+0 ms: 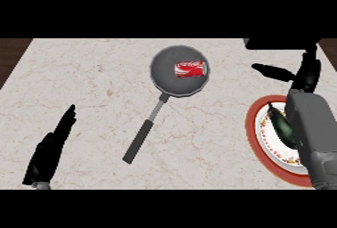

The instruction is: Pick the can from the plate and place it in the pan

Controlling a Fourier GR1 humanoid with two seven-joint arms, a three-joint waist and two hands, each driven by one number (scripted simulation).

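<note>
A red and white can [190,69] lies on its side inside the grey pan [168,80], toward the pan's right part. The pan's long handle [143,133] runs down and to the left. My right hand [299,73] is raised at the upper right, to the right of the pan and apart from the can, fingers spread and straight. At the right edge sits the plate [263,138], red-rimmed with a white middle, partly hidden by my right forearm [314,133]; a dark shape [281,124] lies on it. My left hand [49,151] is raised, fingers together, at the lower left.
The pale marble counter [85,89] spreads across the view, with a dark strip [12,53] beyond its left edge. A dark object [280,43] sits at the counter's far right corner, above my right hand.
</note>
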